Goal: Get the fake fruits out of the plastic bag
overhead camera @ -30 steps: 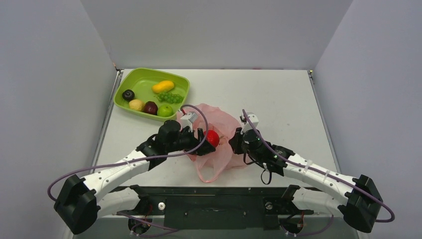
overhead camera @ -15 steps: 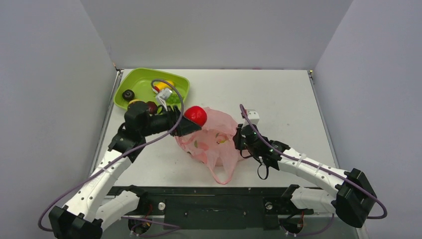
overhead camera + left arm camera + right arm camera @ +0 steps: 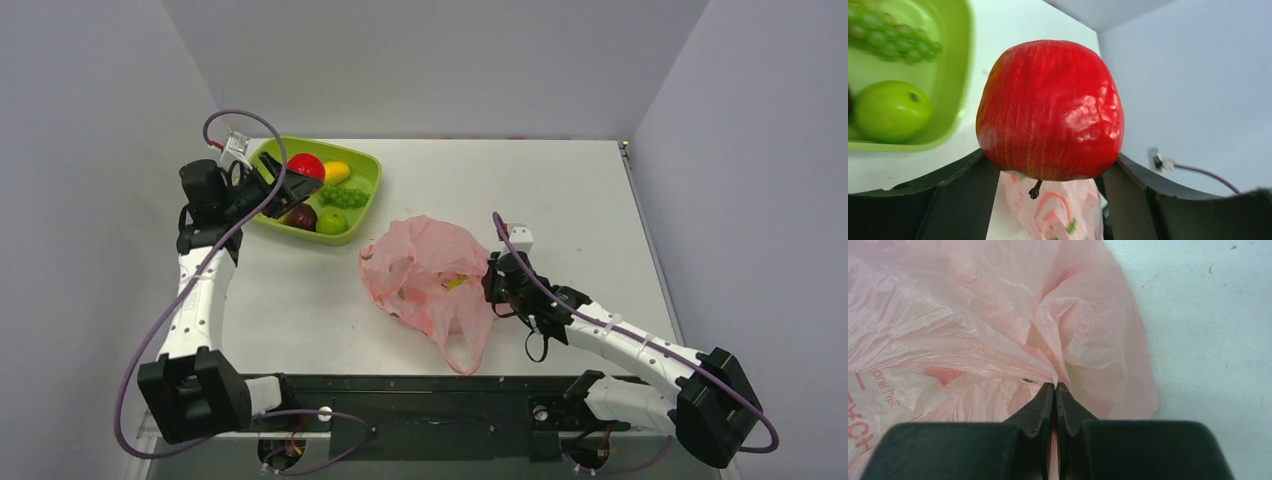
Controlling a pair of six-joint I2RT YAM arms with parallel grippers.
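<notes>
One red apple [image 3: 1048,110] sat clamped in the left tool [image 3: 298,178], held above the green tray [image 3: 362,160]. In the tray showed one green apple [image 3: 332,221], one dark red apple [image 3: 302,216], one mango [image 3: 338,171] and one bunch of grapes [image 3: 343,197]. The single pink bag [image 3: 425,270] lay mid-counter [image 3: 520,190]; its red lettering was only partly readable. The left arm stood folded at the counter's left edge. The right arm stretched low, and the right tool [image 3: 1055,390] was pinched on a fold of the bag.
</notes>
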